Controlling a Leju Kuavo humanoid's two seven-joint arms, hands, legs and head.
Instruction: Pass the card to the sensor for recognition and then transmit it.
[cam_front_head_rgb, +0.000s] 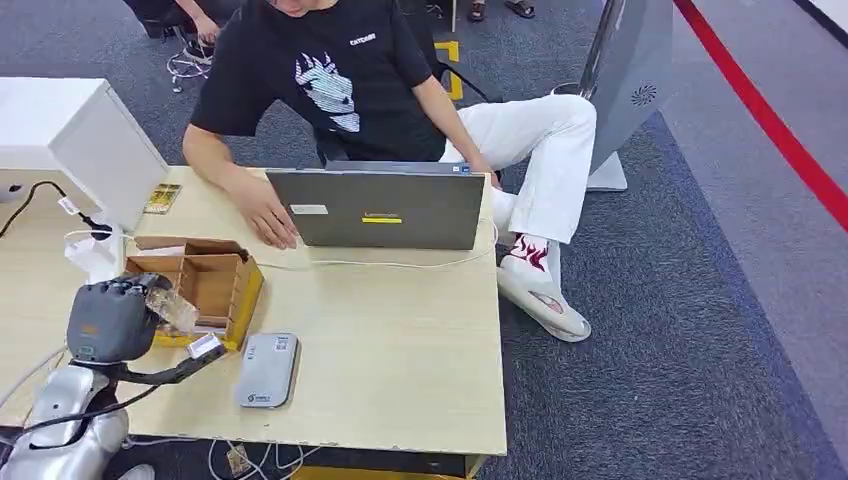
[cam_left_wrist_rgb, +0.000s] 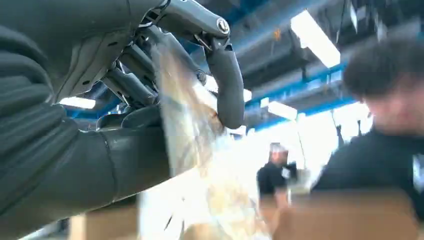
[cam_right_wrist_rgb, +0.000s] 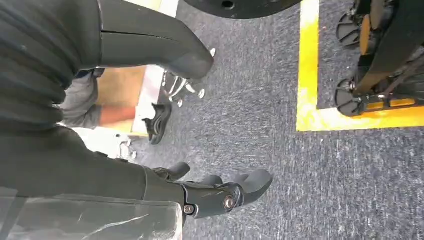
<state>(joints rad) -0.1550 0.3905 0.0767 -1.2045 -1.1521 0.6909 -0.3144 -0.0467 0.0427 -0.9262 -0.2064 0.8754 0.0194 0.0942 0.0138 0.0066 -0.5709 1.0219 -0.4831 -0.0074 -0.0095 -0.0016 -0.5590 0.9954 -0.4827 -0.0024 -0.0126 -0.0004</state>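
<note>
Wooden table (cam_front_head_rgb: 400, 340) takes the left and middle of the head view, grey carpet to the right. A person (cam_front_head_rgb: 330, 90) in a black shirt sits at the far edge, one hand on the table beside a grey laptop (cam_front_head_rgb: 385, 210). White box (cam_front_head_rgb: 80, 140) sits at the far left corner. Open cardboard box (cam_front_head_rgb: 205, 285) stands near the left edge. Grey sensor (cam_front_head_rgb: 268, 368), flat on the table, lies just right of the cardboard box on the near side.

Left hand (cam_front_head_rgb: 110, 320) is raised at the near left, just beside the cardboard box. It pinches the card (cam_front_head_rgb: 172, 308), a glossy, see-through-looking piece, between thumb and fingers (cam_left_wrist_rgb: 225, 85); the wrist view shows the card (cam_left_wrist_rgb: 185, 130) clamped at one end, the free end sticking out and blurred. The card is in the air, near the sensor but not over it.

Right hand (cam_right_wrist_rgb: 220, 192) hangs over the carpet, fingers held out nearly straight, holding nothing.

Risks, my guess: the grip is on one end only, so the card may slip or swivel on the move to the sensor. The free end could catch the cardboard box wall, which is close. If the card arrives tilted or off to one side, the sensor may not read it. The white cable (cam_front_head_rgb: 380, 264) and the person's hand are well apart, low concern.
</note>
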